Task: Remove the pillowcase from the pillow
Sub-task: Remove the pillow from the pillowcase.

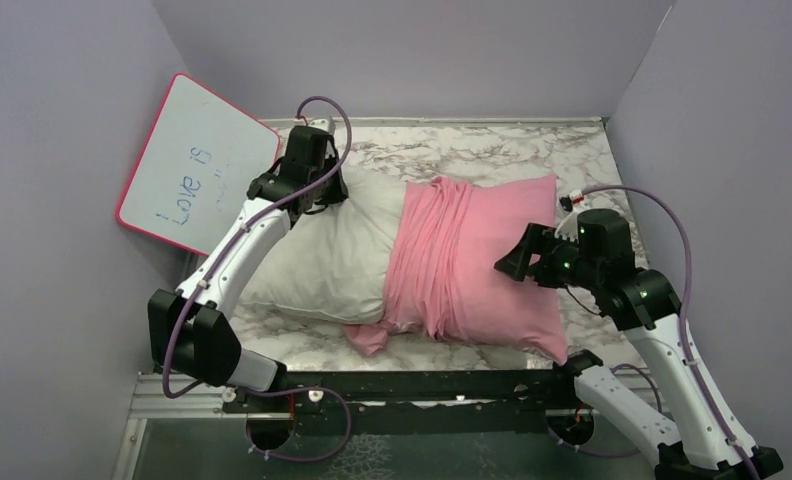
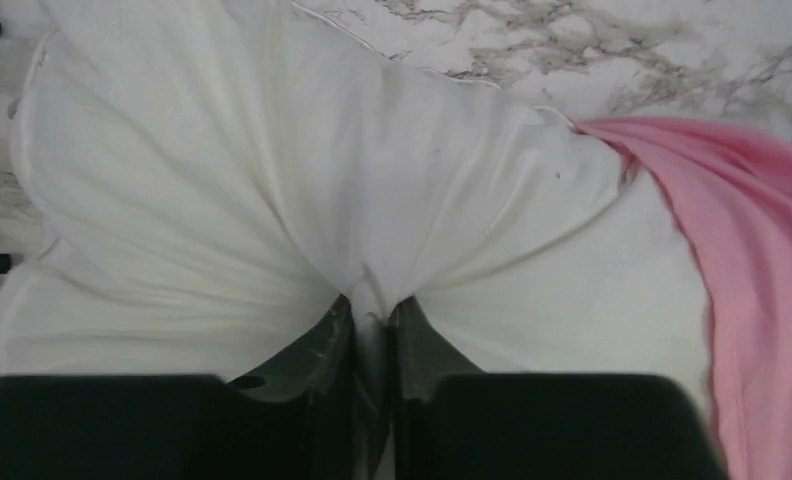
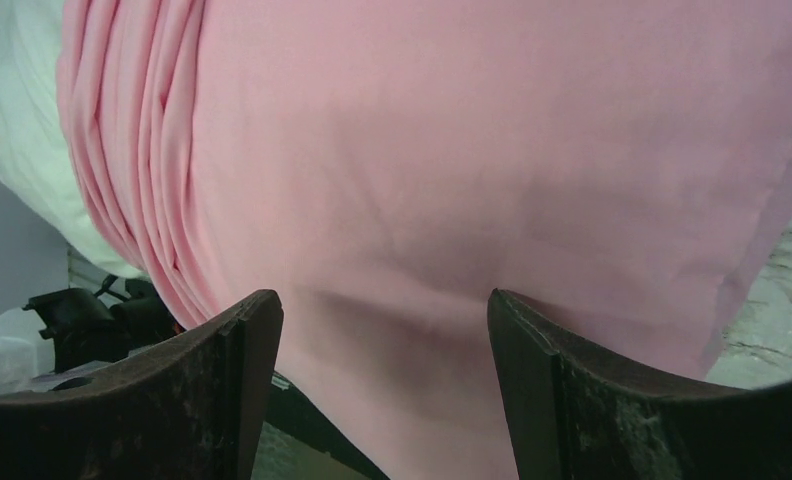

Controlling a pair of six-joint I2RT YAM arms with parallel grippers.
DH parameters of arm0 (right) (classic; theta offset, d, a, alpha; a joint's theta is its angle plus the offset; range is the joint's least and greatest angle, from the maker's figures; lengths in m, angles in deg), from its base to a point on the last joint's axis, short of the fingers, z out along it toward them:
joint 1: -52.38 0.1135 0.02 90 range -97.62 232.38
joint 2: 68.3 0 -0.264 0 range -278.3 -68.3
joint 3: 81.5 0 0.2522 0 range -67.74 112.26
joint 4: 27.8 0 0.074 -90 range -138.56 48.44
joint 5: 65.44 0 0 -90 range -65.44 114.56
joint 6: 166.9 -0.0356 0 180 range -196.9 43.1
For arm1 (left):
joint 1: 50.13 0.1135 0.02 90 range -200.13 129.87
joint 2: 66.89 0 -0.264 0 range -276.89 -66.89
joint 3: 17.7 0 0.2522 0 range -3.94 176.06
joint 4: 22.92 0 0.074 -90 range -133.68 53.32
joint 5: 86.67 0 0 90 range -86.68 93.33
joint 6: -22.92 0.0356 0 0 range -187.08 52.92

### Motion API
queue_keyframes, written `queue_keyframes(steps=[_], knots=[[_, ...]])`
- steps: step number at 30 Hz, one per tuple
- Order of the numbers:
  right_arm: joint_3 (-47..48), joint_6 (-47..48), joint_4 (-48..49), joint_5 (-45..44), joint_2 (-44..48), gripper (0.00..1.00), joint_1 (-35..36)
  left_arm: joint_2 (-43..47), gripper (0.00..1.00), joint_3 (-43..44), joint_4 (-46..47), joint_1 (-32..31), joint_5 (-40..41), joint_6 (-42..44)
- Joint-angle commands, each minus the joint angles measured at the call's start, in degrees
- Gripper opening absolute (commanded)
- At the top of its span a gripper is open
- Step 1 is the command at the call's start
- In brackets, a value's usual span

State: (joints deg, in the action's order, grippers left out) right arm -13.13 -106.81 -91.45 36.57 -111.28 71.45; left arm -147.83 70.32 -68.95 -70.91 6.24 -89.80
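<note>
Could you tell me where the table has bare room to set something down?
Bare marble runs behind the pillow along the back wall, and in a thin strip between pillow and front rail. Pillow and pillowcase fill the middle; whiteboard and left arm crowd the left.

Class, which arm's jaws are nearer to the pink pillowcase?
Right. The right jaws stand open at the pillowcase; the left jaws are shut on the bare pillow, apart from the pink fabric.
</note>
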Motion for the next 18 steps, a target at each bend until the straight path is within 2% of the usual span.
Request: queue_keyframes(steps=[1,4,5,11,18], knots=[[0.8,0.7,-1.7,3.6,0.7,0.80,0.1,1.1,0.46,3.8,-0.2,1.3,-6.3,2.3],[-0.8,-0.6,-1.2,3.2,0.7,0.80,0.1,7.3,0.88,0.4,-0.5,1.3,-7.7,1.0],[-1.5,-1.0,-0.9,3.1,0.5,0.80,0.1,9.7,0.97,-0.7,-0.7,1.3,-7.7,1.0],[-5.3,-3.5,3.6,6.3,-2.0,0.80,0.1,22.4,0.99,-4.6,-8.1,1.3,-9.0,-1.5],[-7.7,-6.6,5.6,3.5,-7.2,0.79,0.1,36.6,0.99,-15.4,-16.0,1.3,-14.5,-11.5]])
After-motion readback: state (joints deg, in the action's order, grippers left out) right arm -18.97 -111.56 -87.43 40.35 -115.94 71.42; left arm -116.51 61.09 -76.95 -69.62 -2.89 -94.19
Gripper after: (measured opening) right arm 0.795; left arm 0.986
